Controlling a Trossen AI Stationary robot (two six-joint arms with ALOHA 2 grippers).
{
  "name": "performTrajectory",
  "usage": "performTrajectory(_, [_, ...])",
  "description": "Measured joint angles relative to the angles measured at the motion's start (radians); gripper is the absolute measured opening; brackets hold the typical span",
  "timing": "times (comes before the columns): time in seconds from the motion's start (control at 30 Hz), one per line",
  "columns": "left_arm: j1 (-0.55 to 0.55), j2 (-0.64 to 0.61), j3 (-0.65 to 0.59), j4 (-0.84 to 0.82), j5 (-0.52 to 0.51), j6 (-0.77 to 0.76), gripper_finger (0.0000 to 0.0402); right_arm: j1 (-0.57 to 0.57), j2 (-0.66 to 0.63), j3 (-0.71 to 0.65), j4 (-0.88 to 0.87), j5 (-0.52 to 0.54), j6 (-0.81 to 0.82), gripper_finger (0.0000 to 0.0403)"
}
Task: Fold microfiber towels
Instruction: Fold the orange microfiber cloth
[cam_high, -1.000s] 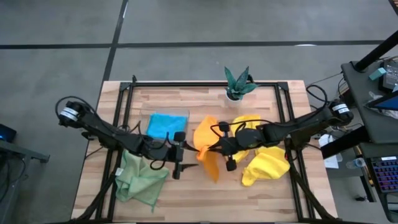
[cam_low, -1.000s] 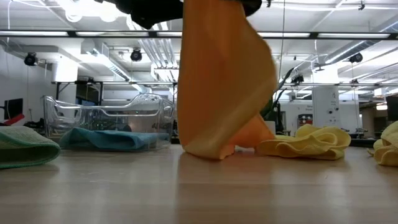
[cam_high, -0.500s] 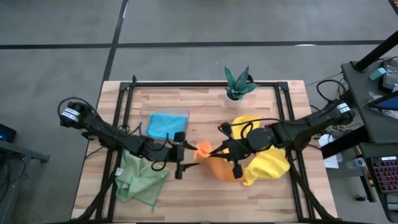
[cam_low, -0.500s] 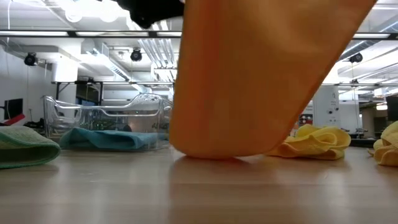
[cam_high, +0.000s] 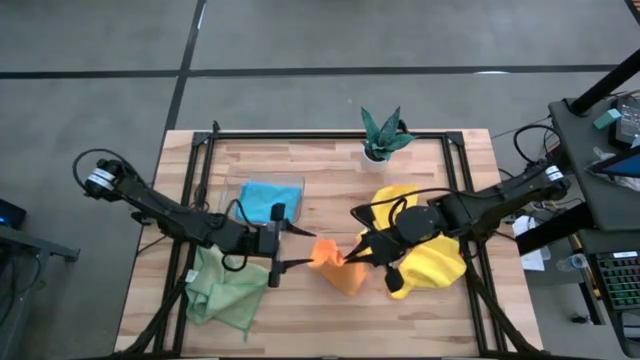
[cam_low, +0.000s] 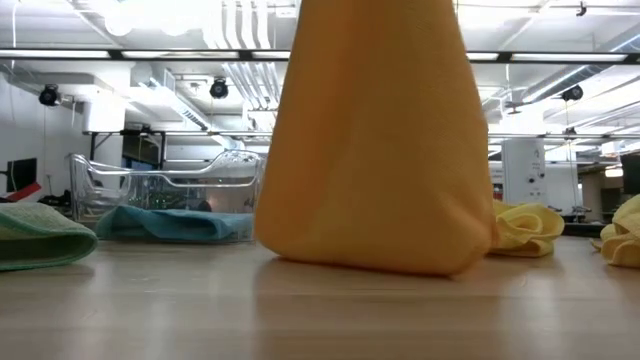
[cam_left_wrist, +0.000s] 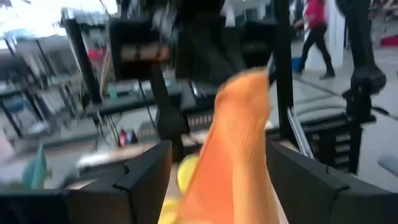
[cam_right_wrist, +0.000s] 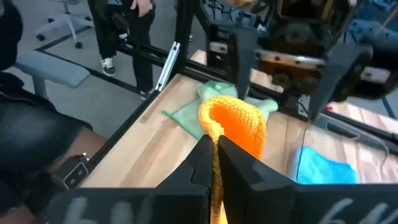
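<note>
The orange towel (cam_high: 335, 270) hangs between my two grippers near the table's middle. It fills the low view (cam_low: 372, 140), with its lower end (cam_low: 370, 262) on the table. My left gripper (cam_high: 298, 262) is at its left side and my right gripper (cam_high: 352, 256) at its right; only the right one is shut on it. A blue towel (cam_high: 264, 200) lies in the clear tray. A pale green towel (cam_high: 226, 288) lies at the near left. Two yellow towels (cam_high: 432, 266) (cam_high: 402, 198) lie on the right. My left gripper has the orange towel's left upper part (cam_left_wrist: 239, 134) between its two fingers, coming level from the table's left. The cloth stands up between the fingers (cam_left_wrist: 146, 177); how many layers I cannot tell. My right gripper pinches a bunched fold of the orange towel (cam_right_wrist: 219, 127) between its shut fingers (cam_right_wrist: 202, 163), coming from the table's right and slanting down. Several layers loop beyond the fingertips. The towel hangs slack below, its lower end on the table.
A clear shallow tray (cam_high: 240, 186) holds the blue towel at the far left. A small plant in a white pot (cam_high: 380, 135) stands at the far edge. Black frame rails (cam_high: 200, 150) run along the table's sides. People stand in the room beyond.
Both grippers have moved up. The towel, which hung long and narrow a second ago, now hangs as a broad, smooth sheet, its lower end dragged nearer along the table.
</note>
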Motion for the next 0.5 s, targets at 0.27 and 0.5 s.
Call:
performTrajectory(0.27, [-0.001,0.14,0.011,0.2,0.02,0.118,0.0244,-0.017,0.026,-0.003,0.005,0.008,0.062,0.0008])
performTrajectory(0.5, [0.002,0.229,0.025,0.306,0.021,0.139,0.0244,-0.026,0.048,-0.005,0.018,0.009,0.049,0.0008])
